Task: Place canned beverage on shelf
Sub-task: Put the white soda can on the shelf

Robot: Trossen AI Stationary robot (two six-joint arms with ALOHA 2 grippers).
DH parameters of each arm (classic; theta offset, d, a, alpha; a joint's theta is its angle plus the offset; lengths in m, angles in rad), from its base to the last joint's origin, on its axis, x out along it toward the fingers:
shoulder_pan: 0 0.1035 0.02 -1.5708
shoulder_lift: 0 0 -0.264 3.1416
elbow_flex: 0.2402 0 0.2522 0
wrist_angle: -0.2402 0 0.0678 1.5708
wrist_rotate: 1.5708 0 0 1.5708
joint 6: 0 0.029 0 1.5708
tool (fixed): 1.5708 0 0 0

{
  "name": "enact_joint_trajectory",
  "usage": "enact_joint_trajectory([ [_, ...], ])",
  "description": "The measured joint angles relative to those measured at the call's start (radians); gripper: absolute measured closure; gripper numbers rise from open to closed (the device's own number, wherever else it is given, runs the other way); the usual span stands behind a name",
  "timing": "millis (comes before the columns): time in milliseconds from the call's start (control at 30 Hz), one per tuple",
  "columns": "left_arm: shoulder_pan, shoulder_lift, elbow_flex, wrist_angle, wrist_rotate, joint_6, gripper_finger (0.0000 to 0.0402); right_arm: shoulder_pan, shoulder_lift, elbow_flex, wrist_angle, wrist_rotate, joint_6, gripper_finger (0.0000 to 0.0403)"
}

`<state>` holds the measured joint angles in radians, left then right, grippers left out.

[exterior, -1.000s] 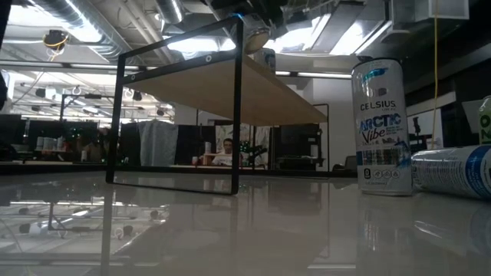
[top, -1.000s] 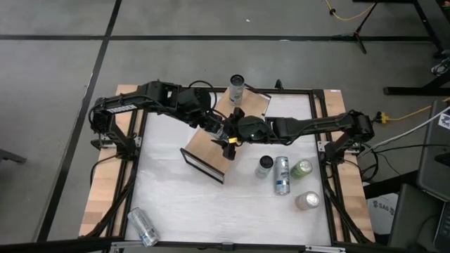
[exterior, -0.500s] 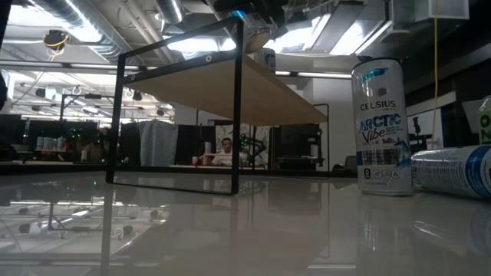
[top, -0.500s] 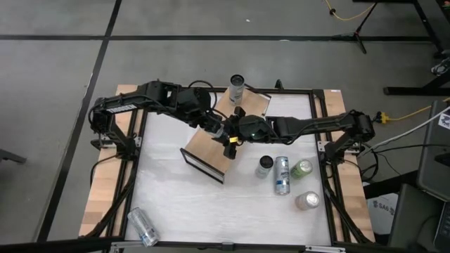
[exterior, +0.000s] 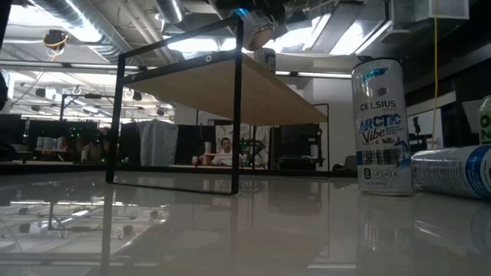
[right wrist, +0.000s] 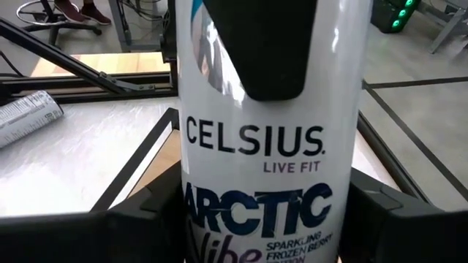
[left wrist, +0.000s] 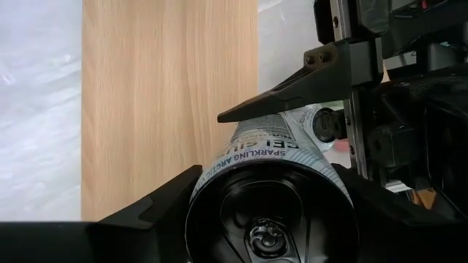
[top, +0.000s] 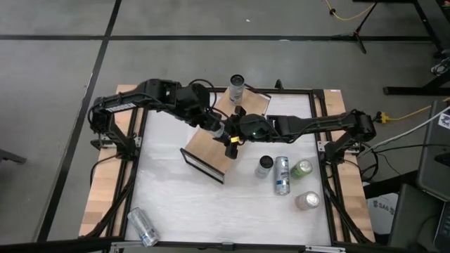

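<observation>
Above the shelf [top: 223, 133] at table centre, both grippers pinch one Celsius can [right wrist: 267, 146], apparently a handover: left gripper [left wrist: 267, 193] grips from ten o'clock, right gripper [top: 232, 133] from three o'clock, its fingers pressed against the can's sides.

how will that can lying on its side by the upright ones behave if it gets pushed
The lying can would probably roll if pushed across its length, since its round side rests on the smooth white table. A roll could knock the dark-topped can or the green can beside it. Its glossy skin looks slippery to grip.
</observation>
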<state>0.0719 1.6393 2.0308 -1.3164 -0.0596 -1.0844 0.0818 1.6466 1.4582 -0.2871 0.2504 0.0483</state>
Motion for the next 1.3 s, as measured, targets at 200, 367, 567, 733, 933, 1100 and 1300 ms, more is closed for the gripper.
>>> enact_joint_trajectory([
  [200, 0.010, -0.002, 0.000, -0.001, 0.010, -0.001, 0.0139, 0.000, 0.000, 0.000, 0.000, -0.007, -0.003, 0.0172],
  [367, 0.011, 0.000, 0.000, -0.011, 0.031, -0.005, 0.0123, 0.000, 0.000, -0.005, -0.017, -0.008, -0.004, 0.0172],
  [567, 0.012, -0.002, 0.004, -0.014, 0.032, -0.006, 0.0117, 0.001, 0.003, -0.009, -0.045, -0.015, -0.004, 0.0172],
  [733, 0.012, -0.001, 0.004, -0.011, 0.052, -0.005, 0.0113, 0.001, 0.003, -0.009, -0.037, -0.013, -0.004, 0.0172],
  [933, 0.034, -0.012, 0.002, -0.008, 0.074, 0.020, 0.0099, 0.001, -0.006, -0.007, -0.040, -0.008, -0.015, 0.0172],
  [1100, 0.062, -0.072, 0.002, -0.006, 0.037, 0.106, 0.0102, 0.001, -0.049, -0.007, -0.077, 0.005, -0.030, 0.0172],
  [1300, 0.074, -0.152, 0.001, -0.025, -0.033, 0.256, 0.0103, 0.001, -0.134, -0.006, -0.122, 0.043, -0.063, 0.0172],
])
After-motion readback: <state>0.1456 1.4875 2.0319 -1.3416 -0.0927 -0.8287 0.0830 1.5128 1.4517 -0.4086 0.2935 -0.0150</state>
